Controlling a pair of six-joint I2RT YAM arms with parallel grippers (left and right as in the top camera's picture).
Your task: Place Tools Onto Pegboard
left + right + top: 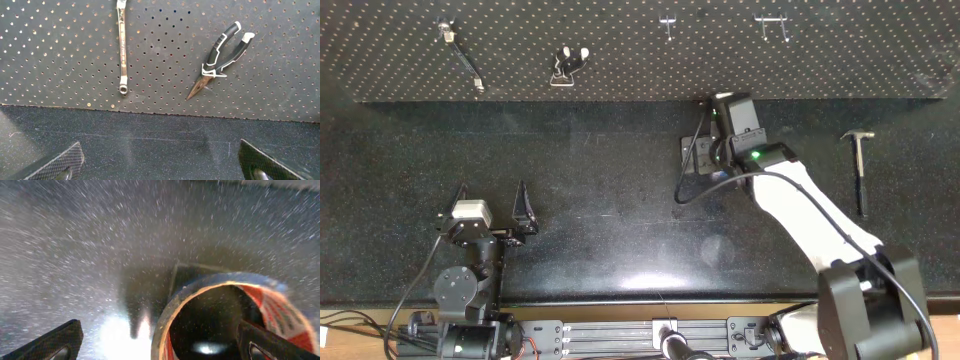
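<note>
Right gripper (159, 332), wide open, is at the round tape roll (210, 282) on speckled table (75, 240). Left gripper (160, 150) is wide too.

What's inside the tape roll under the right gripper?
Inside the tape roll there is just dark table with one bright glint. A finger of the open right gripper covers one side of the hole, so that part is hidden.

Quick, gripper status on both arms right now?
Left gripper: open, holding nothing.
Right gripper: open at the tape roll, not gripping it.
</note>
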